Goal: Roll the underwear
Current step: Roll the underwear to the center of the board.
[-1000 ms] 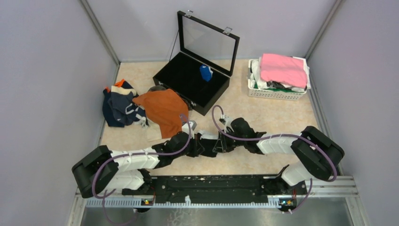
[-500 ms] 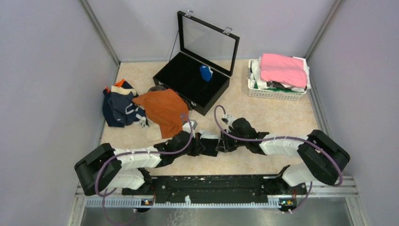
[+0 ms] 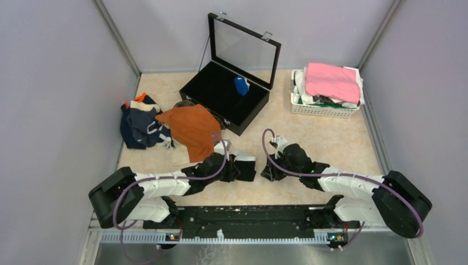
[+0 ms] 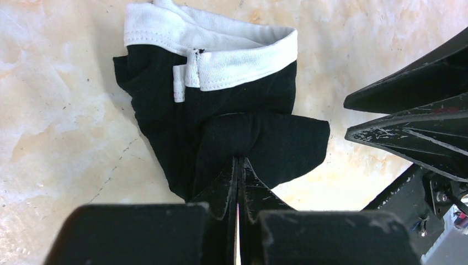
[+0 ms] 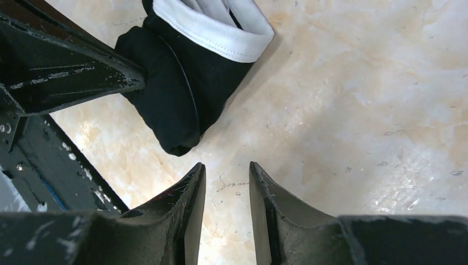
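Black briefs (image 4: 243, 105), white waistband: crumpled on the table (image 3: 331, 138) just in front of the open black case (image 3: 218, 96).

Left gripper (image 4: 239, 163): pressed together on a fold of the black fabric.

Right gripper (image 5: 226, 168): in front of the case too, just right of the black briefs, not touching them. Fingers a narrow gap apart, gripping nothing.

Left of the case: heap with rust-orange briefs (image 3: 190, 128) and navy briefs (image 3: 138, 127).

Inside the case: small royal blue piece (image 3: 241, 85).
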### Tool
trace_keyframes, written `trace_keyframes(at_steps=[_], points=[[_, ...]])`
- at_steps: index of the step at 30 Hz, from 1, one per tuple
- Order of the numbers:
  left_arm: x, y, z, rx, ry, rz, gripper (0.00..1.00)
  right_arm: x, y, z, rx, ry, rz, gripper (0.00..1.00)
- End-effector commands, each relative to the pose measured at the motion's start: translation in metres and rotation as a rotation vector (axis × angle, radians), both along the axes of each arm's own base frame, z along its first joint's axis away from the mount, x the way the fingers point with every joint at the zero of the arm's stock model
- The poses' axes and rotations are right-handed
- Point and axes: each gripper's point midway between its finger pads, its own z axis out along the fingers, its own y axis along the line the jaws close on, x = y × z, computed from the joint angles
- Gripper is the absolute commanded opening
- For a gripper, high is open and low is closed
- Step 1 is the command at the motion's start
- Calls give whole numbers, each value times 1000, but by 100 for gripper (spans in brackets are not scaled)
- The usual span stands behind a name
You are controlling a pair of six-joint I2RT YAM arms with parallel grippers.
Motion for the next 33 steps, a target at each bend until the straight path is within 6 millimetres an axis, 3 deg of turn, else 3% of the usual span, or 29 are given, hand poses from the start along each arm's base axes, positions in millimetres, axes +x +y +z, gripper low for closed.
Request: trace_keyframes(at_steps=[1,5,8,13,21,33], points=[[-2,25,-28,143,40,38,0,17,0,19,19,-123,-7,35],[-1,24,-27,146,40,35,0,22,0,33,89,-259,9,35],[-2,26,-26,144,39,40,0,30,-3,57,161,-400,-20,35],[-1,26,-25,146,37,41,0,28,8,72,204,-352,-3,44],[-1,26,-26,150,39,40,0,9,35,58,280,-107,45,45],[-1,25,-25,150,37,35,0,11,47,36,281,-24,46,45]])
